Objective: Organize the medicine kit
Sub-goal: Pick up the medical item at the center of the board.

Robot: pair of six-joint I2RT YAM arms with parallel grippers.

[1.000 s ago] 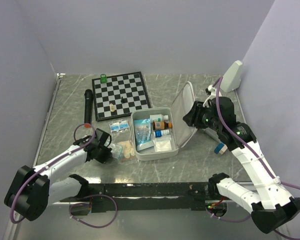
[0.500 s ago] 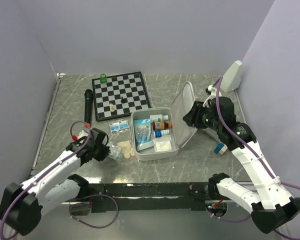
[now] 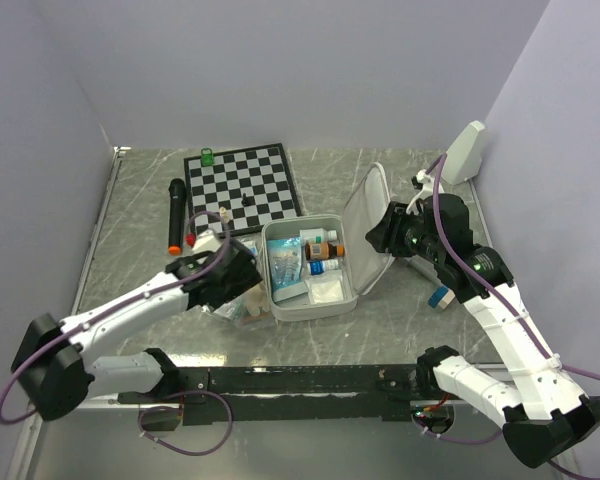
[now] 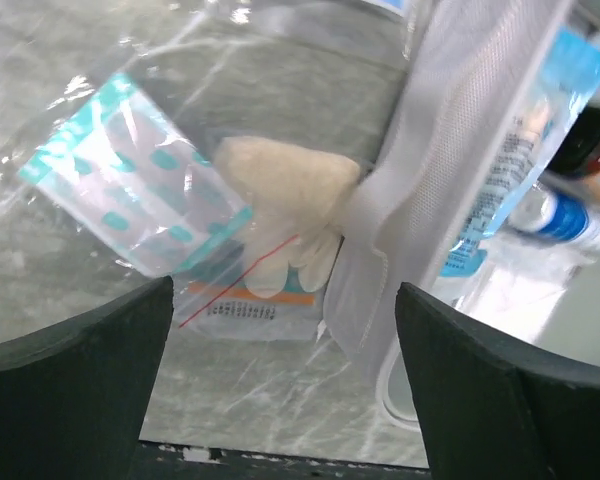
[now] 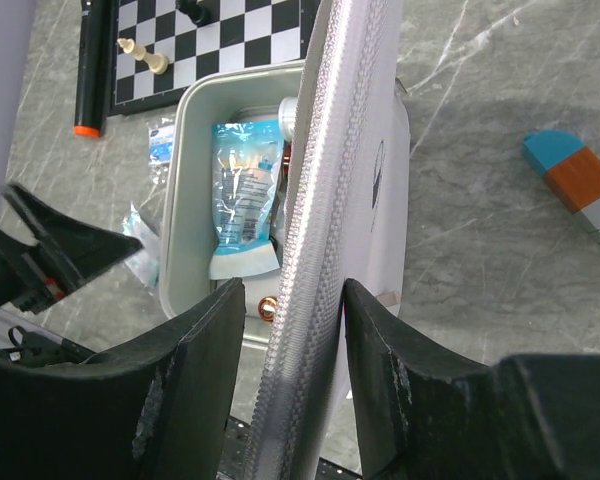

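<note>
Medicine kit (image 3: 315, 312) sits mid-table, tray flat and open, its lid (image 3: 365, 225) hinged up on the R side and standing near upright. Inside the tray: blue pouch (image 3: 287, 262), brown bottle (image 3: 325, 251), plus a few white packets (labels too small to read).

R arm: right gripper (image 3: 385, 232) pinches the lid edge. In the wrist view the zip rim of the lid (image 5: 315, 200) runs straight up between the two fingers (image 5: 195, 370), both pressed to it, so it's grasping the lid. A blue-and-orange block (image 5: 580, 180) lies on the table (image 3: 140, 200) to the R of the kit, apart from it.

L arm: left gripper (image 3: 242, 285) hangs just beside the kit's L wall, over the loose packets. Wrist view shows its jaws spread wide w/ nothing in them. Under the gap lie a teal-dotted sachet (image 4: 140, 200) and a bag of beige gloves (image 4: 280, 200), overlapping, the bag's R end touching the kit's mesh wall (image 4: 440, 170).

Chessboard (image 3: 242, 190) is at the back of the table, w/ a black mic (image 3: 175, 213) alongside its L edge.
</note>
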